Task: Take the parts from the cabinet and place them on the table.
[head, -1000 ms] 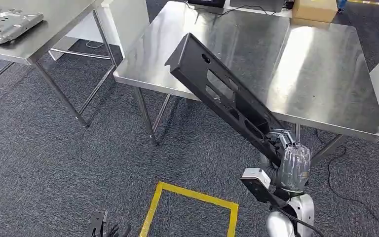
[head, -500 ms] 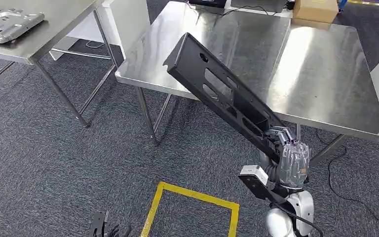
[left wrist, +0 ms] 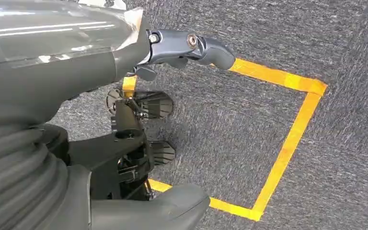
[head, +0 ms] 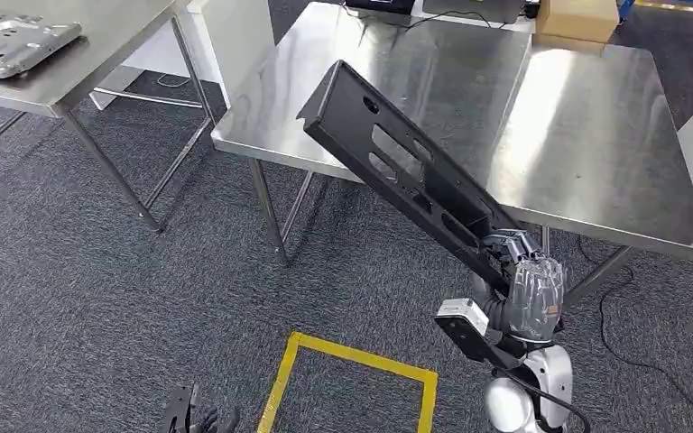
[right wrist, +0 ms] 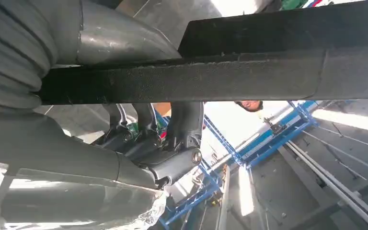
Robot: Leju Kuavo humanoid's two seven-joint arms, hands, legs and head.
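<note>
Right hand (head: 525,287) grasps black bracket (head: 397,167) slanting over steel table (head: 586,126) edge; left hand (left wrist: 124,72) fingers apart, nothing held; yellow tape square (head: 352,379) bottom centre.

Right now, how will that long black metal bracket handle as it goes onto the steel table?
The long black metal bracket looks rigid: no sag. Gripped at one end by the right robot hand, it probably levers hard and may twist. It could skid on the polished steel table.

Left wrist view. The robot's grey left hand (left wrist: 124,52) hangs above dark grey speckled carpet (left wrist: 345,43), its dark fingers (left wrist: 191,47) apart and holding nothing. A square outline of yellow floor tape (left wrist: 287,148) lies on the carpet beneath the hand.
</note>
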